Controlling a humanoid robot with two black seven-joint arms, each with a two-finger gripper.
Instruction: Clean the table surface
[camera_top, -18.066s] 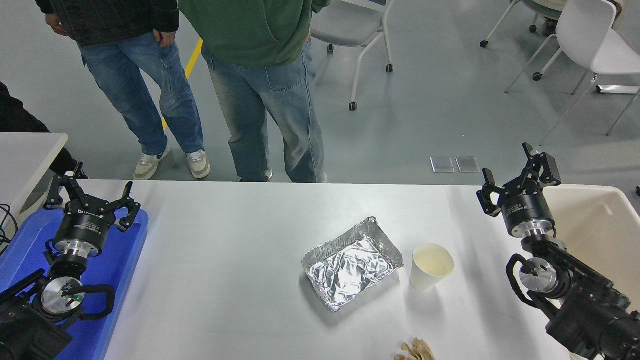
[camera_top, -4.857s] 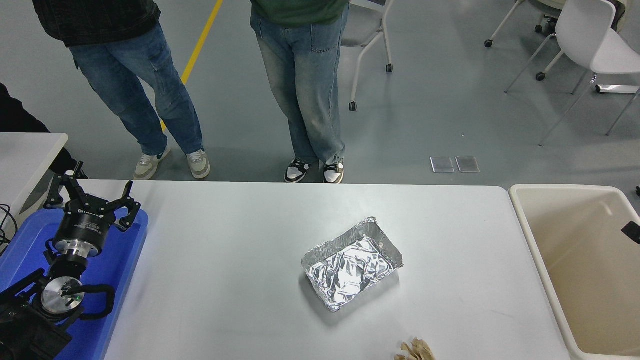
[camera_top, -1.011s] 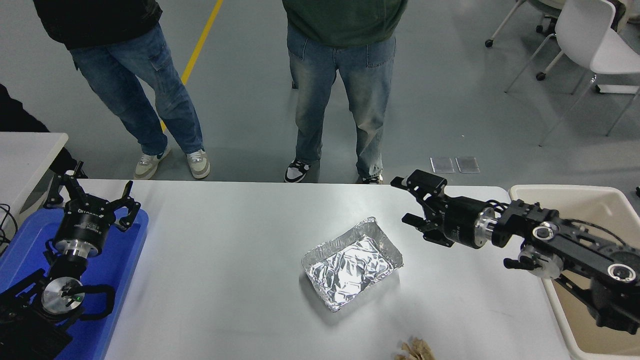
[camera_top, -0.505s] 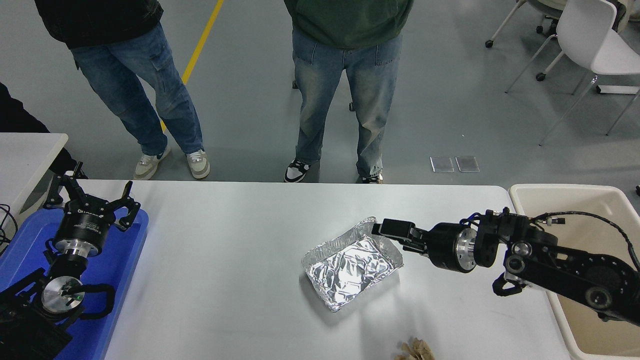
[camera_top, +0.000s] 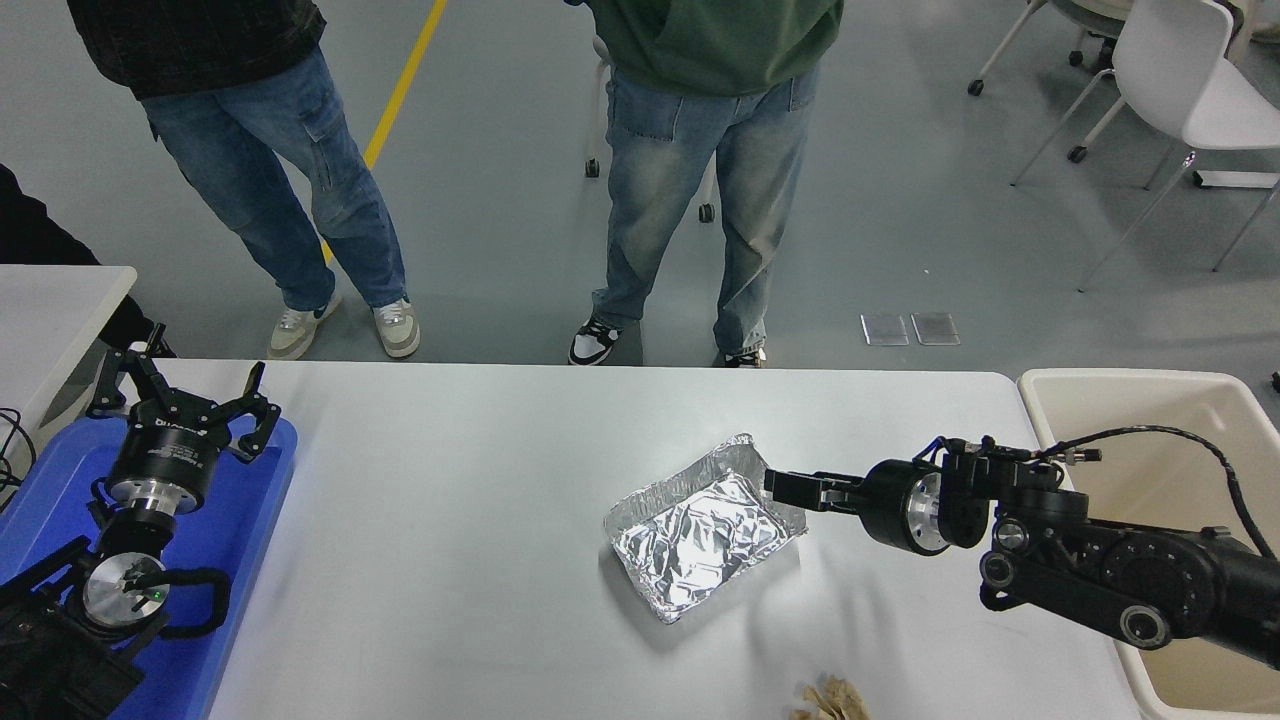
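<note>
Your right gripper (camera_top: 785, 487) sits at the foil tray (camera_top: 703, 525)'s right rim; whether it grips is unclear. On the surface (camera_top: 450, 520), 2 items remain: tray and crumpled paper (camera_top: 830, 700). Left gripper (camera_top: 180, 405) parked, spread.

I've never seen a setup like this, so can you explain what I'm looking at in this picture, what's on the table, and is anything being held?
One camera looks down from high on a robot. Its two black arms reach over the wide white table surface. The left gripper is parked, open, above a blue plastic tray. The right gripper reaches the right rim of a crumpled silver foil tray; whether it grips is unclear. Brown crumpled paper lies at the near edge, a beige bin stands right. Two people stand beyond.
</note>
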